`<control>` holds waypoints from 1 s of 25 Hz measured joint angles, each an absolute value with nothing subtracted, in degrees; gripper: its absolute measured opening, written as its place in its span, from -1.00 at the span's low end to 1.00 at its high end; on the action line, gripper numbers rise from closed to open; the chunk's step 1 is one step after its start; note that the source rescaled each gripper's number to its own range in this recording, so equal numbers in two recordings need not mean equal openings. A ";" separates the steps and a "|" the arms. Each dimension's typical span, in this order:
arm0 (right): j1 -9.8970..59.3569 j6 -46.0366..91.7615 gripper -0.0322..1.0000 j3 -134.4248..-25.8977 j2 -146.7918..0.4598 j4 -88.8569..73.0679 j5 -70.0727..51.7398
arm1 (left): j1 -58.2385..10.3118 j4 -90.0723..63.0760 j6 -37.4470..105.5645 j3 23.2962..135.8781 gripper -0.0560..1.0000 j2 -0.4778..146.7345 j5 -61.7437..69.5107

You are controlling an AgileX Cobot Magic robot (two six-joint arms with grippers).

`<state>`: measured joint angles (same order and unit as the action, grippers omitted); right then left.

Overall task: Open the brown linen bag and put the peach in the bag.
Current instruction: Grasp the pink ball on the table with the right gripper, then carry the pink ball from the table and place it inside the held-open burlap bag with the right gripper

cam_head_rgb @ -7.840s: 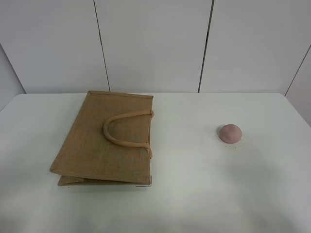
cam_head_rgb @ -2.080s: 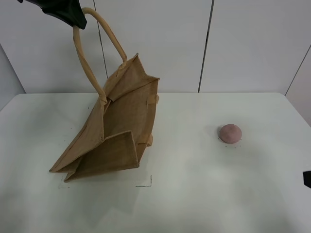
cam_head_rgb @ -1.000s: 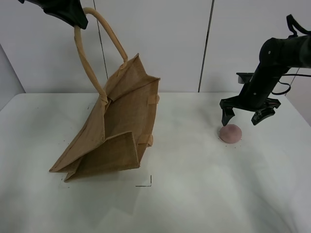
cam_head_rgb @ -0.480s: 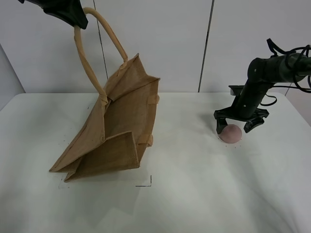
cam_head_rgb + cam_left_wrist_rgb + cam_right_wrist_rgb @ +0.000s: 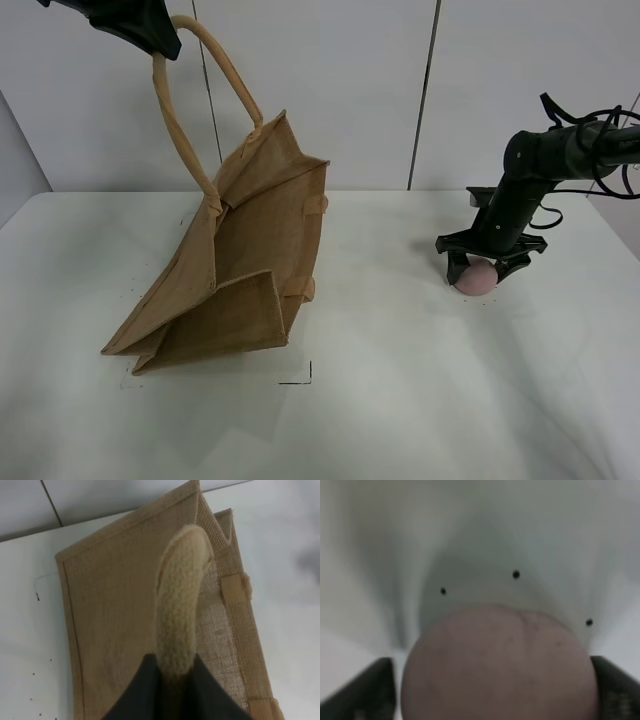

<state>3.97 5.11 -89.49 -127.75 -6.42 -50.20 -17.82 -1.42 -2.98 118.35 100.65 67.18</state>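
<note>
Coarse tan brown linen bag (image 5: 250, 240) hangs tilted, gaping, left gripper (image 5: 158, 40) clamped on its pale rope handle (image 5: 180, 120). Matte pink-mauve peach (image 5: 478, 279), right; right gripper (image 5: 480, 270) wide, straddling it.

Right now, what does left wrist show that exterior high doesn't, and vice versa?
Only left wrist: a close look at the left gripper shut on the rope handle, and the coarse weave of the brown linen bag.
Only exterior high: the peach on the table with the right gripper open and straddling it, plus the bag's whole shape, hoisted by that handle with its bottom edge on the table.
Both: the bag, the held handle, the left gripper and some white tabletop.
</note>
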 joint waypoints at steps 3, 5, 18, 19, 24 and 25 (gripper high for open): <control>3.97 5.11 -0.60 -89.60 -127.75 -6.25 -50.57 | -17.82 -1.42 -2.98 118.35 -0.89 100.65 67.18; 3.97 5.16 -0.92 -89.76 -127.22 -6.41 -50.65 | -17.82 -1.42 -2.98 118.35 -0.89 100.65 67.18; 4.13 13.65 -0.94 -89.76 -108.31 -17.43 -52.99 | -17.82 -1.42 -2.98 118.35 -0.89 100.65 67.18; 4.55 14.51 -0.94 -89.76 -107.12 -19.11 -53.05 | -17.82 -1.42 -2.96 118.35 -0.89 100.65 67.18; 11.14 16.76 -0.94 -89.76 -104.77 -25.00 -51.36 | -17.82 -1.42 -2.69 118.35 -0.89 100.65 67.18; 13.19 16.89 -0.94 -89.76 -104.85 -25.78 -50.39 | -17.82 -1.42 -2.69 118.35 -0.89 100.65 67.18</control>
<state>13.19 16.89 -89.76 -104.85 -25.78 -50.39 -17.82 -1.42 -2.69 118.35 100.65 67.18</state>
